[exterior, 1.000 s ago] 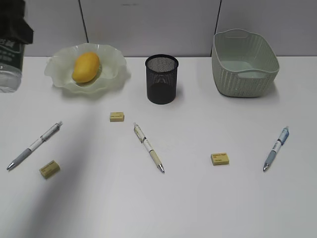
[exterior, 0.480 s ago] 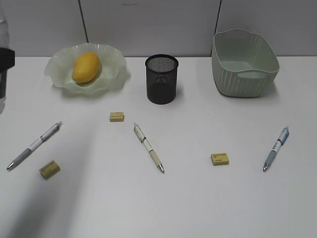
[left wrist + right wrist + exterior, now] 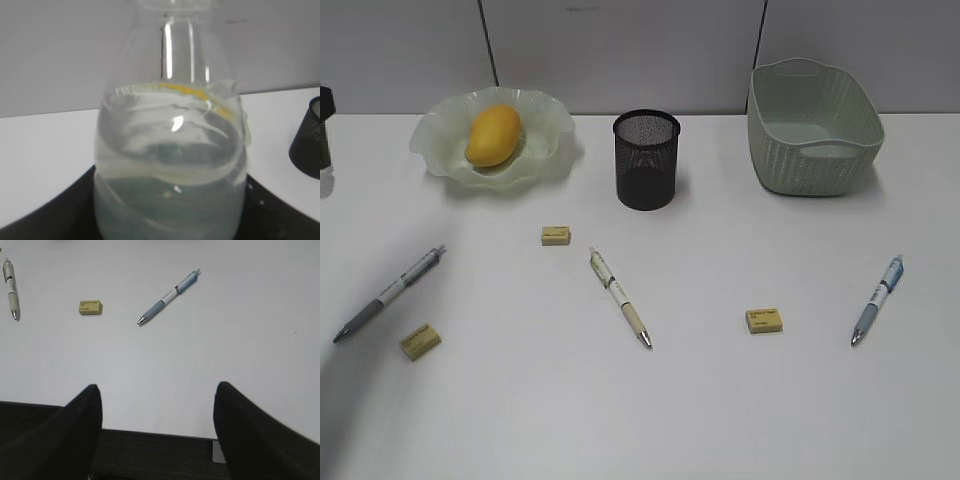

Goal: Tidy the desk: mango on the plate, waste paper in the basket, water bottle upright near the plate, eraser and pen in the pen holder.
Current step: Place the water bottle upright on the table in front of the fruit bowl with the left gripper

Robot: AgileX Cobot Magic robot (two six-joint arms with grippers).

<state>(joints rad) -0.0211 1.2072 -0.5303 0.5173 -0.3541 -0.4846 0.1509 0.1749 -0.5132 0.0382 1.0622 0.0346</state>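
My left gripper (image 3: 170, 222) is shut on the clear water bottle (image 3: 170, 150), which fills the left wrist view with its neck pointing up. Only a sliver of the bottle (image 3: 324, 160) shows at the exterior view's left edge. The mango (image 3: 493, 135) lies on the wavy green plate (image 3: 545, 150). The black mesh pen holder (image 3: 646, 160) stands mid-back and also shows in the left wrist view (image 3: 307, 150). Three pens (image 3: 390, 293) (image 3: 620, 298) (image 3: 877, 299) and three erasers (image 3: 420, 341) (image 3: 556, 235) (image 3: 764, 320) lie on the desk (image 3: 720, 400). My right gripper (image 3: 157, 415) is open over the desk's front edge. No waste paper shows.
The pale green basket (image 3: 813, 125) stands at the back right. The right wrist view shows the blue pen (image 3: 170, 296), an eraser (image 3: 91, 307) and a white pen. A grey wall runs behind the desk.
The left gripper with the bottle has moved left and is now almost out of the exterior view. Nothing else on the desk has moved.
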